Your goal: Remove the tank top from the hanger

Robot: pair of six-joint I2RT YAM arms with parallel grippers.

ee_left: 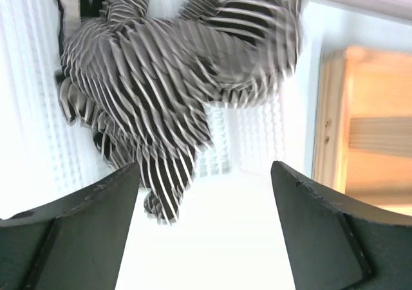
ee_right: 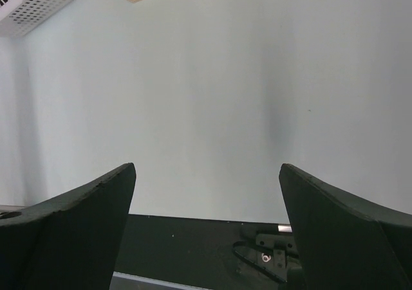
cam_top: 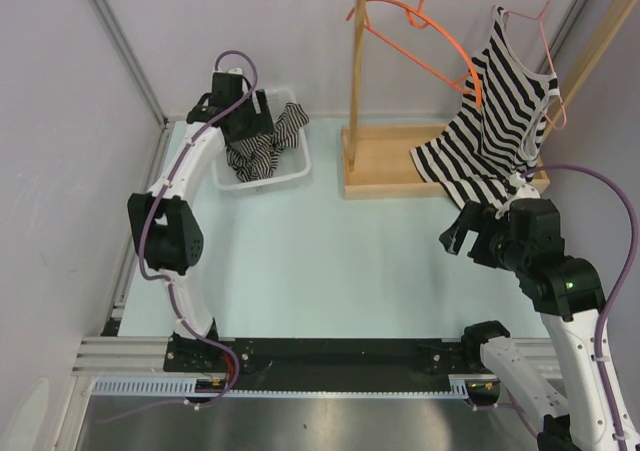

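Right gripper hovers nearest, just in front of the wooden rack. Its jaws are spread wide over the pale table and hold nothing. Left gripper hangs well to the left of the rack, above a white basket, also wide open and empty. Crumpled striped clothes lie in the basket beneath it. Striped tank top is on a pink hanger at the rack's right end, its hem draped on the rack's base. An orange hanger hangs from the rack's rail, left of the tank top.
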